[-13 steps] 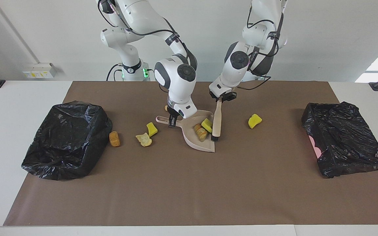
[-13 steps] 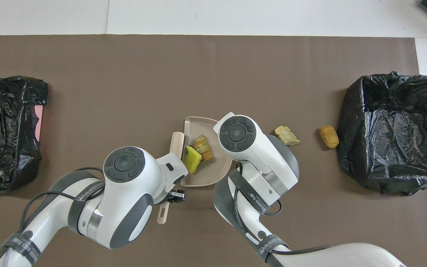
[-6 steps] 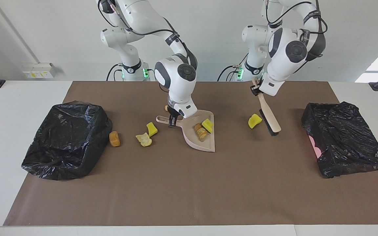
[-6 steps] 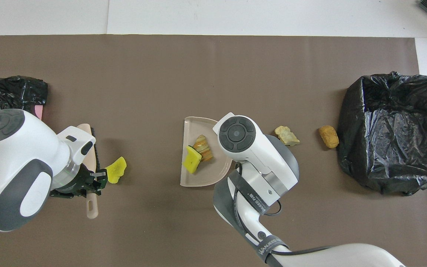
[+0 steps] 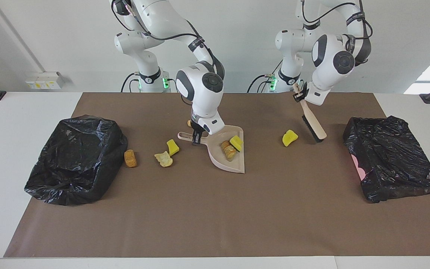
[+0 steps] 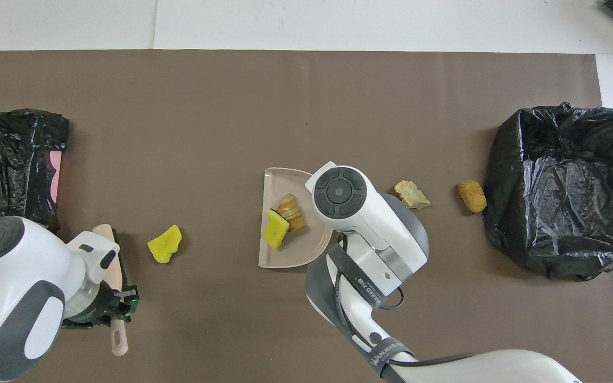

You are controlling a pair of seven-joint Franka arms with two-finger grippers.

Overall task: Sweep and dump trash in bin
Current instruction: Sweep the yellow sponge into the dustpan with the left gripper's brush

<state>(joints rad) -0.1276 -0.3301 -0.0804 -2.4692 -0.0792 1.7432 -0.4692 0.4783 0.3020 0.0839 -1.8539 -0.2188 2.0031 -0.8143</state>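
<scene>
Brown paper (image 5: pixel 215 209) covers the table, a black-bagged bin at each end.

Right claw (image 5: pixel 197 136): clamped on the handle of the beige dustpan (image 5: pixel 227 157), which sits flat mid-table. Inside the pan: one yellow sponge piece (image 5: pixel 236 142) and one striped tan lump (image 5: pixel 228 151), touching each other.

Left claw (image 5: pixel 299 95): closed tight on the handle of the hand brush (image 5: pixel 313 125), held up with the bristle end slanting down over the paper toward the far side of the table. Bristles sit just beside the loose yellow chunk (image 5: pixel 289 138); cannot tell whether they touch the paper.

Trash outside the pan:
- loose yellow chunk, between brush and dustpan.
- small yellow sponge bit (image 5: pixel 173 147) and pale crusty lump (image 5: pixel 164 159), side by side, toward my right arm's end from the pan.
- orange-brown lump (image 5: pixel 130 158), just beside the right-end bin (image 5: pixel 75 160).
- a small tan bit (image 5: pixel 189 123), mostly hidden by my right wrist.

Left-end bin (image 5: pixel 390 157) shows a pink patch where the bag gapes.

Nothing lies between the loose yellow chunk and the pan's mouth.
</scene>
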